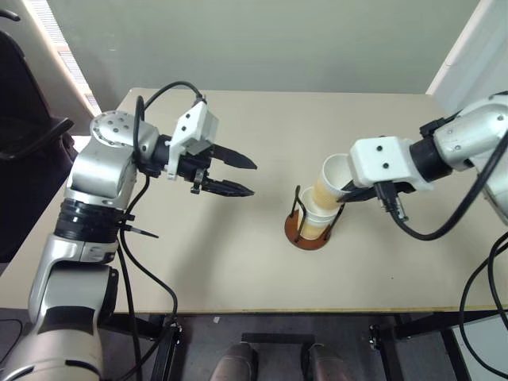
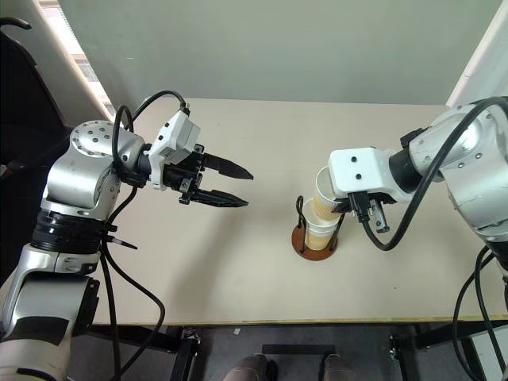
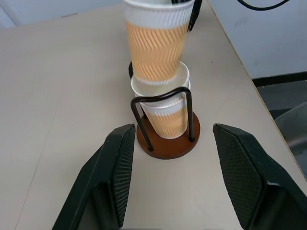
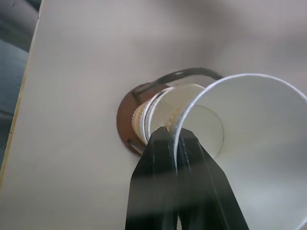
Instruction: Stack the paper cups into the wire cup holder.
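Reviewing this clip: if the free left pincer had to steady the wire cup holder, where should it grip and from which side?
Probably the round base, from the holder's left, where the open left pincer already faces it. The wire loops are thin and hug the seated cups. Above is taken: the right pincer, shut on the top cup's rim, holds that cup tilted over the stack.

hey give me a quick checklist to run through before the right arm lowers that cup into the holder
1. Right tool pinches the rim of the top cup: ok.
2. Top cup's foot is inside the cup in the holder: ok.
3. Top cup upright: not ok, tilted.
4. Wire cup holder stands flat on the table: ok.
5. Left tool open, clear of the holder: ok.
6. Number of cups already nested: cannot tell.
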`<action>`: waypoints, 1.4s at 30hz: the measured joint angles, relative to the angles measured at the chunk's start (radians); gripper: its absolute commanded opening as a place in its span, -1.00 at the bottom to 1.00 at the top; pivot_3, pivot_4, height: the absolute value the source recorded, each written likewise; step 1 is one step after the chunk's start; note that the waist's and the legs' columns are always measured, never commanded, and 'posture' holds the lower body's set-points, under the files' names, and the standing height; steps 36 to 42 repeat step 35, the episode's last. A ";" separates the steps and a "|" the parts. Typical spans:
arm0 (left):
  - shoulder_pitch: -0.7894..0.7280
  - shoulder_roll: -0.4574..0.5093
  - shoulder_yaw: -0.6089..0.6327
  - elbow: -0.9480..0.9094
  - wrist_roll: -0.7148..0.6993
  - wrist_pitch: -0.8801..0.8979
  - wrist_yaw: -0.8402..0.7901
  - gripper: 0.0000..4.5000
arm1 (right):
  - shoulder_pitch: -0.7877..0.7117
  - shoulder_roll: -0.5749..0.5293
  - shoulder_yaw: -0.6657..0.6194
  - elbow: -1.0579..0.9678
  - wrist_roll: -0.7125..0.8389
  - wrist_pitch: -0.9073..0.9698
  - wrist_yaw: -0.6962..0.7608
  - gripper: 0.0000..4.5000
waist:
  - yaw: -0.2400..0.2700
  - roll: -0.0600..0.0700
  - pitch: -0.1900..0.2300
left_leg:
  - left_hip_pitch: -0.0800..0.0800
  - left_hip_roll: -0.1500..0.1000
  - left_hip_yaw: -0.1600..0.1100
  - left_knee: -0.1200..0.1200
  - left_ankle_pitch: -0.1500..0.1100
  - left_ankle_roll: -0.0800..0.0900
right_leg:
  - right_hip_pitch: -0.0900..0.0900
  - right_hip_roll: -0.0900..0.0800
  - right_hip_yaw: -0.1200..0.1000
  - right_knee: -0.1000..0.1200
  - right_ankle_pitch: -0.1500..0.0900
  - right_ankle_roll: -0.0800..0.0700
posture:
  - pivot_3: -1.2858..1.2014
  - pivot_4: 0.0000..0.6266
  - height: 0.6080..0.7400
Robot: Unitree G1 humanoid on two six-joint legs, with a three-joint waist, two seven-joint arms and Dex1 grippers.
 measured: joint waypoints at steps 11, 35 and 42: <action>0.000 -0.003 -0.008 0.000 0.008 -0.014 0.000 0.24 | -0.023 0.136 0.064 0.057 -0.042 -0.021 0.062 -0.81 | -0.002 0.000 0.000 | 0.000 0.000 0.000 0.000 0.000 -0.001 | 0.000 0.000 0.000 0.000 -0.001 -0.003 | 0.03 -0.52 1.00; 0.069 0.066 -0.013 -0.020 0.024 -0.007 0.008 0.24 | 0.184 -0.100 -0.307 0.076 0.095 0.307 -0.021 -0.07 | 0.003 0.000 0.000 | 0.000 0.001 -0.001 -0.005 -0.001 -0.007 | -0.002 0.001 0.000 0.001 -0.004 -0.006 | 0.03 -0.52 1.00; 0.069 0.066 -0.013 -0.020 0.024 -0.007 0.008 0.24 | 0.184 -0.100 -0.307 0.076 0.095 0.307 -0.021 -0.07 | 0.003 0.000 0.000 | 0.000 0.001 -0.001 -0.005 -0.001 -0.007 | -0.002 0.001 0.000 0.001 -0.004 -0.006 | 0.03 -0.52 1.00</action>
